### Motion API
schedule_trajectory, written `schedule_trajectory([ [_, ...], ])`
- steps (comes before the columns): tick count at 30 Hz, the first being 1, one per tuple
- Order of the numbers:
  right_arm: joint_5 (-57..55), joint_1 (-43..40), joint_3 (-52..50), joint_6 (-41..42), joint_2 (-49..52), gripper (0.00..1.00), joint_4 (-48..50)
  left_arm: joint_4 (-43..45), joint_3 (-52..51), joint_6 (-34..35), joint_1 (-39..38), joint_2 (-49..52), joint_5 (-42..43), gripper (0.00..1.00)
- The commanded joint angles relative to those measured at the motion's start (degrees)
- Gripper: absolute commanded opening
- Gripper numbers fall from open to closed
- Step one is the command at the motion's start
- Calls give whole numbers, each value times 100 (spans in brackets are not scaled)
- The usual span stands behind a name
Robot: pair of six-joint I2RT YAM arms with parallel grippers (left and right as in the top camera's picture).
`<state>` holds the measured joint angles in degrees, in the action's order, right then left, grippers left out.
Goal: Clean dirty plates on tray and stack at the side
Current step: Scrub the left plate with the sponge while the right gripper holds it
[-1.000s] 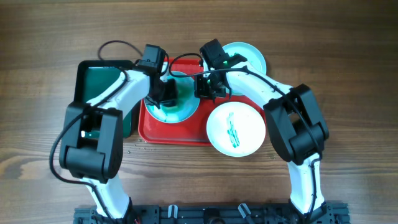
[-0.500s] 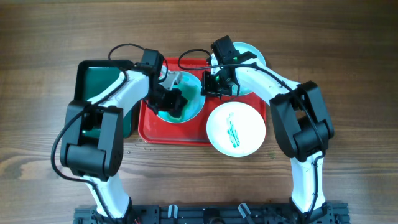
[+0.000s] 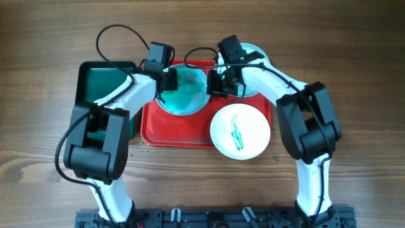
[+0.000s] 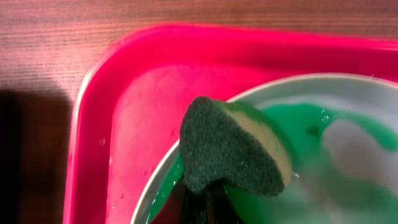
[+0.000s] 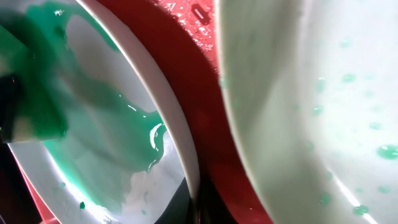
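Note:
A dirty plate (image 3: pixel 185 94) smeared with green lies on the back of the red tray (image 3: pixel 166 133). My left gripper (image 3: pixel 168 81) is shut on a dark green and yellow sponge (image 4: pixel 233 146) pressed on that plate's back-left rim (image 4: pixel 155 186). My right gripper (image 3: pixel 214 85) is shut on the same plate's right rim (image 5: pixel 169 124). A second plate (image 3: pixel 240 131) with green streaks sits on the tray's front-right corner. A third plate (image 3: pixel 258 56), pale with small green spots, lies behind the right arm and also shows in the right wrist view (image 5: pixel 323 93).
A smaller dark green tray (image 3: pixel 104 79) stands to the left of the red tray. Bare wooden table (image 3: pixel 354 76) surrounds both trays. Small droplets lie on the wood by the red tray's front-left corner.
My left gripper has dragged the sponge from the plate's front middle to its back-left rim. The plate has shifted slightly toward the back. The right gripper has kept its hold.

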<state>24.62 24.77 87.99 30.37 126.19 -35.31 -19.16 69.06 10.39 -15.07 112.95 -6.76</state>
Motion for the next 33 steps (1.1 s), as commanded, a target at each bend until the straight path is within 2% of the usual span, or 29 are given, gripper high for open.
schedule_trajectory([
  [1,2,17,-111,-107,133,4,-81,-835,-59,-341,59,175,925,4],
  [2,79,39,-111,-210,133,4,-94,-1060,-59,-544,48,175,1475,4],
  [3,79,107,-111,-247,133,4,-140,-1526,-59,-1005,20,175,2649,4],
  [4,81,144,-111,-291,133,5,-151,-1690,-59,-1169,-7,175,3106,4],
  [7,79,304,-111,-302,133,4,-146,-1685,-59,-1167,-114,175,3480,4],
  [10,79,372,-111,-321,133,4,-140,-1051,-59,-1102,-160,175,3405,4],
  [11,79,372,-111,-321,133,4,-142,-774,-59,-970,-160,175,3154,4],
  [13,103,372,-111,-326,133,5,-140,-321,-59,-645,-160,177,1816,4],
  [14,101,372,-111,-332,133,4,-140,-101,-59,-511,-160,184,866,4],
  [16,101,372,-111,-337,133,4,-140,-11,-59,-507,-157,184,-17,4],
  [19,101,372,-111,-339,133,4,-136,-286,-59,-68,-151,184,-1226,4],
  [21,101,372,-111,-337,133,4,-131,-562,-59,105,-138,184,-1373,4],
  [24,98,372,-111,-334,133,4,-129,-1034,-59,20,-140,181,-527,4],
  [26,98,372,-111,-337,133,4,-122,-1453,-59,-437,-138,181,909,4],
  [30,98,372,-111,-330,133,4,-109,-2358,-59,-1794,-138,181,3928,4],
  [31,98,372,-111,-330,133,4,-105,-2396,-59,-1906,-138,181,4245,4],
  [33,101,372,-111,-330,133,4,-96,-2205,-59,-1899,-138,181,4315,4],
])
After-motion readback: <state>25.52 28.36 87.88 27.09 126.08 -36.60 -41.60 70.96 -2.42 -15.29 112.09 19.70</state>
